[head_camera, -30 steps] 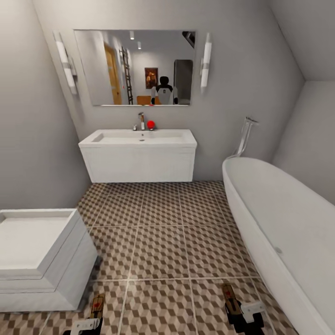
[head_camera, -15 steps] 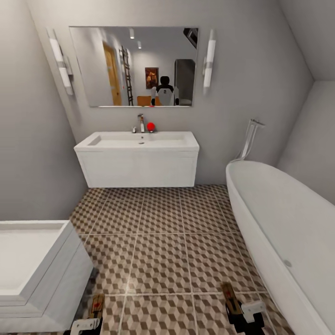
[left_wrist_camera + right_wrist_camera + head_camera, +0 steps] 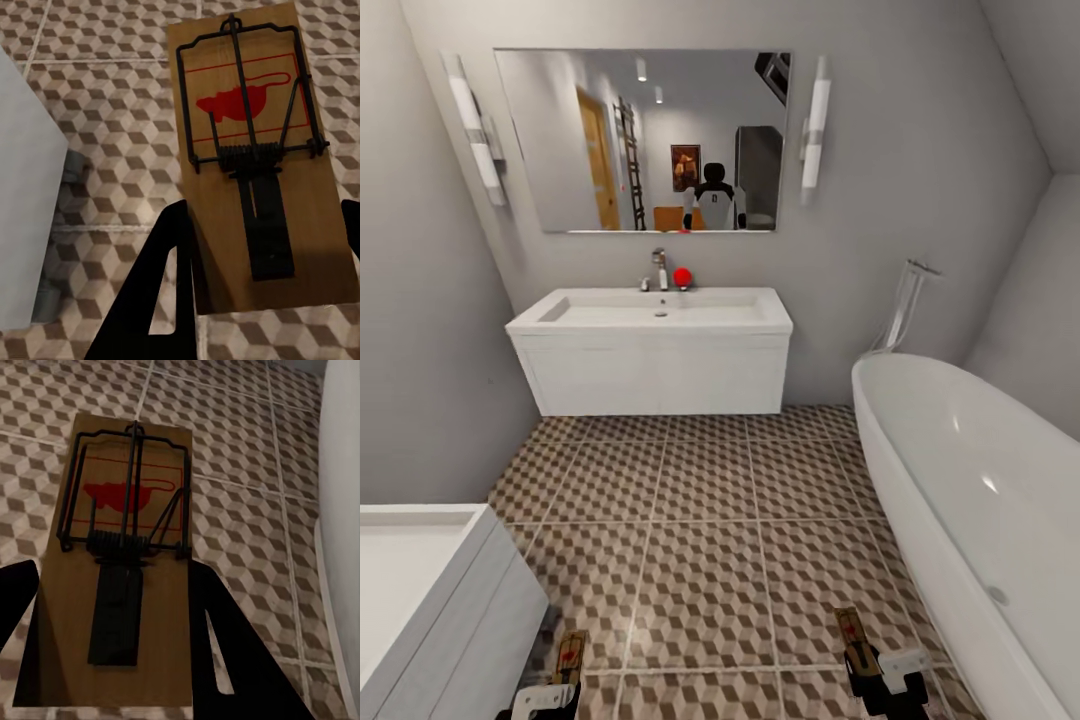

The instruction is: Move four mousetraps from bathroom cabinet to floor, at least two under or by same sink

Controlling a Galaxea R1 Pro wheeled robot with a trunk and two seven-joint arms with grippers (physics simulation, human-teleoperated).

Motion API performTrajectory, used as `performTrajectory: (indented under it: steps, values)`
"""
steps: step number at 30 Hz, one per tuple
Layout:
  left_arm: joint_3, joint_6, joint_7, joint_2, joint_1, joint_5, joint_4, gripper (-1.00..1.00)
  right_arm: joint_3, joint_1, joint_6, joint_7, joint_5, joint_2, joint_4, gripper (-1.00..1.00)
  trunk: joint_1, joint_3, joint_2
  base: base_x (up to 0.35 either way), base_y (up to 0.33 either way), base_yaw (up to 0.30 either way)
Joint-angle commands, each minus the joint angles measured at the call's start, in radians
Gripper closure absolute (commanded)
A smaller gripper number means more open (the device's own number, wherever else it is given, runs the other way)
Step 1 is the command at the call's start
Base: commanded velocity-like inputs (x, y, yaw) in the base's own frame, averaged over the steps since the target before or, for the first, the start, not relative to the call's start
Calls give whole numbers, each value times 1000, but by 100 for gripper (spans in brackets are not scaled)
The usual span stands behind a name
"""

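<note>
Low over the bathroom floor (image 3: 700, 500) my left gripper (image 3: 545, 700) is shut on a mousetrap (image 3: 568, 652). In the left wrist view that tan mousetrap (image 3: 255, 157) with its red mouse print sits between black fingers (image 3: 161, 300), gripper (image 3: 264, 214). My right gripper (image 3: 885, 682) is shut on a second mousetrap (image 3: 850, 630). The right wrist view shows this mousetrap (image 3: 124, 562) clamped between dark fingers (image 3: 217, 630), gripper (image 3: 112, 574). The white bathroom sink (image 3: 650, 345) hangs on the far wall, well ahead of both grippers. The cabinet is in view.
A rounded white bathtub (image 3: 960, 500) runs along the right side. A white boxy drawer unit (image 3: 430, 600) stands at the near left, close to my left gripper. A mirror (image 3: 645, 140) hangs above the sink. Open tiled floor lies between me and the sink.
The whole view has shifted: the sink looks nearer and the drawer unit has slid down and left. Both grippers keep their mousetraps in the same place in the picture.
</note>
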Motion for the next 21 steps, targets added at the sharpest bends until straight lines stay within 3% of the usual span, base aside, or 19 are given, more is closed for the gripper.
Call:
performTrajectory:
  steps: [1, 21]
  values:
    - [-3, -4, -10, 0, -1, 10, 4, 100, 3, -1, -2, -10, 9, 0, 1, 100, 0, -1, 0, 264, -27, 0]
    - [-3, -4, -9, 0, -1, 11, 4, 100, 3, -1, -2, -10, 9, 1, 1, 100, 0, -1, 0, 265, -77, 0]
